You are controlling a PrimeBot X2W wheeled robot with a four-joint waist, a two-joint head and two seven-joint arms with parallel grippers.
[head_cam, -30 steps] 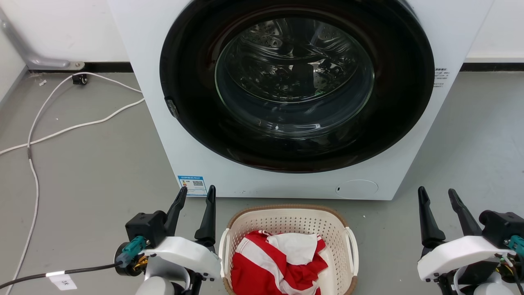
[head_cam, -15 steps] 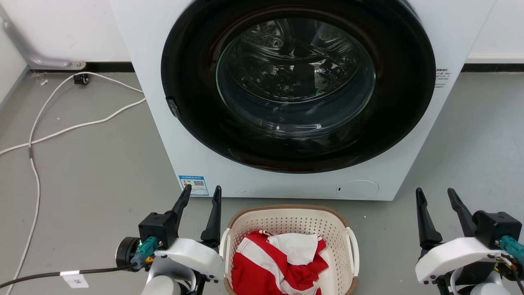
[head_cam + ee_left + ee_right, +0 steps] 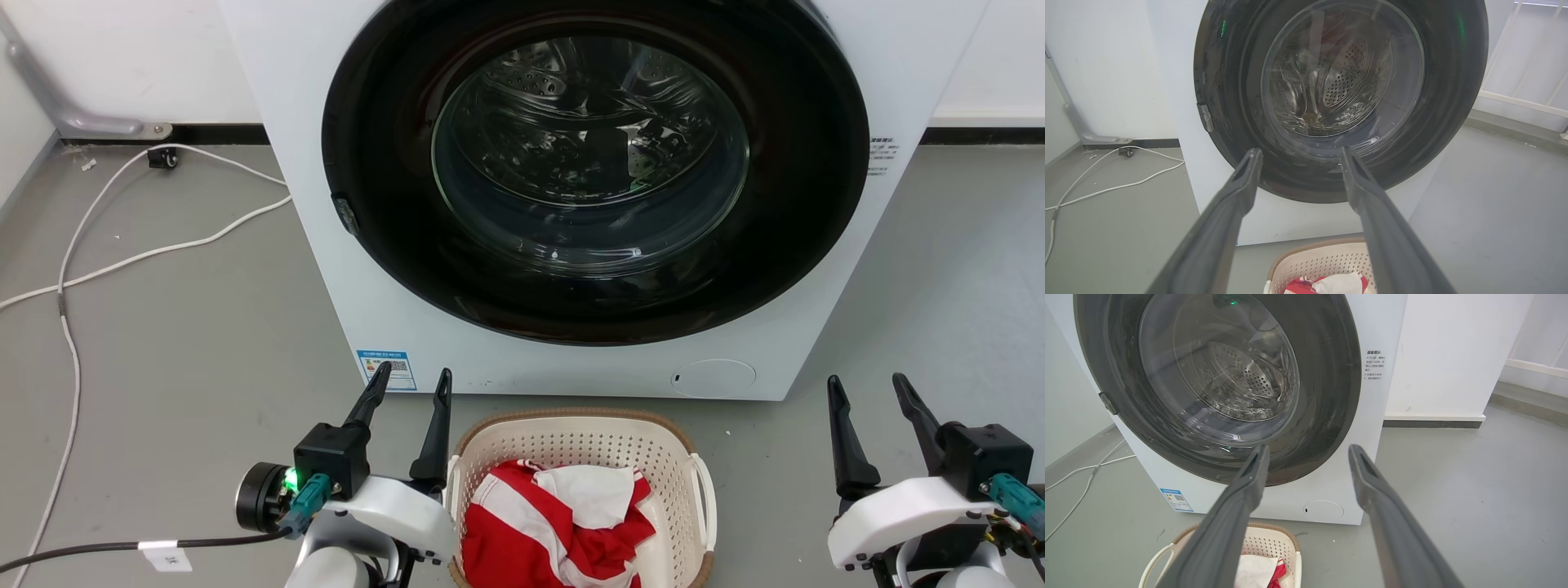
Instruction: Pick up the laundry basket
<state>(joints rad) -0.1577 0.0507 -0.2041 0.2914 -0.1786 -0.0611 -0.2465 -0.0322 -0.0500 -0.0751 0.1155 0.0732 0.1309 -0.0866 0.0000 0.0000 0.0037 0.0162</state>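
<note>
Head view finding: the laundry basket (image 3: 571,445) stands on the grey floor (image 3: 180,359) just in front of the white front-loading washing machine (image 3: 367,269), with a red-and-white garment (image 3: 522,523) inside. It is not lifted and neither side handle is gripped. The left gripper (image 3: 413,371) hangs just beside the basket's left rim, fingers apart and empty; the right gripper (image 3: 865,379) sits well apart to the right, fingers likewise spread and empty. Judged stage: approach only, with grasp and lift outstanding. The floor looks smooth; a white cable (image 3: 163,251) trails at left toward the white wall (image 3: 122,57)
</note>
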